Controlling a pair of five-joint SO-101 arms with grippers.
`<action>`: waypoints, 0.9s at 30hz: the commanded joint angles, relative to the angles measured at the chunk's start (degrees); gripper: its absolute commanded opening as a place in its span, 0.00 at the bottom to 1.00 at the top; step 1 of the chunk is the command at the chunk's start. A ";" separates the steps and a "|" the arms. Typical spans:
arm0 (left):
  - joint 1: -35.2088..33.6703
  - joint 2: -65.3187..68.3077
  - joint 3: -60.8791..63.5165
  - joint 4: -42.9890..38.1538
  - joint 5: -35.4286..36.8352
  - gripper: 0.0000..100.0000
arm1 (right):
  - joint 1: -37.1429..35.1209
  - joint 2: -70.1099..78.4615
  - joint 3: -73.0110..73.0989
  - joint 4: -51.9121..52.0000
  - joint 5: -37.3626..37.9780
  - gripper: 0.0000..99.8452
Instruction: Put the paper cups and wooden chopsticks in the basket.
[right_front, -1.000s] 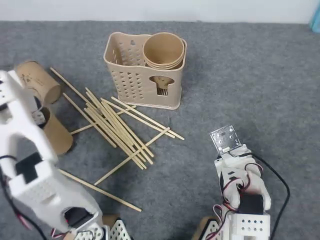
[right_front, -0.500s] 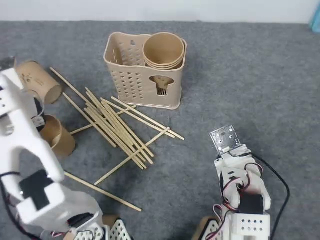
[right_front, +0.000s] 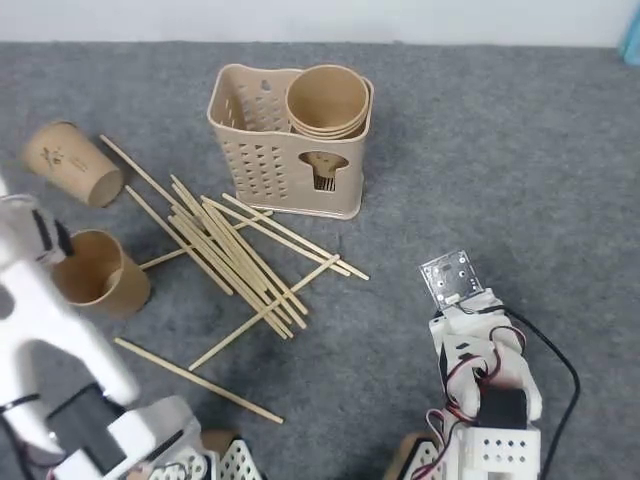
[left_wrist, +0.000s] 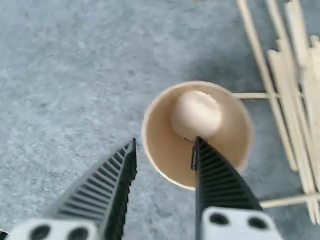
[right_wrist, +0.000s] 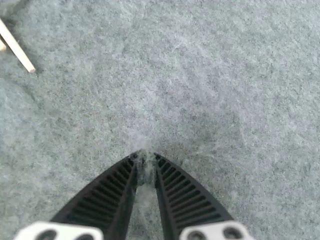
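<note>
The beige basket (right_front: 270, 160) holds a stack of paper cups (right_front: 327, 98). One paper cup (right_front: 70, 160) lies on its side at the far left. A second cup (right_front: 100, 272) (left_wrist: 200, 130) sits nearer, its mouth turned up toward the left arm (right_front: 40, 300). My left gripper (left_wrist: 164, 150) is open just above this cup, with one finger over the cup's inside and the other outside the rim. Several wooden chopsticks (right_front: 235, 255) lie piled in front of the basket. My right gripper (right_wrist: 145, 156) is shut, tips on the carpet.
A single chopstick (right_front: 195, 378) lies apart near the left arm's base. Another chopstick's tip (right_wrist: 15, 47) shows in the right wrist view. The right arm (right_front: 480, 380) stands at the front right, with bare grey carpet (right_front: 500, 170) beyond it.
The left arm has drawn back toward the near left, uncovering the nearer cup, whose open mouth now shows. The right arm has not moved.
</note>
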 joint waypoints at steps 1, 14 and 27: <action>-2.37 -0.44 5.93 -7.38 -0.70 0.16 | 0.48 -0.75 0.09 0.22 0.62 0.01; 2.99 5.36 16.75 -20.40 -0.35 0.01 | 0.48 -0.75 0.09 0.31 0.62 0.01; 4.13 5.36 -3.21 -6.68 6.77 0.01 | 0.48 -0.75 0.09 0.13 0.53 0.01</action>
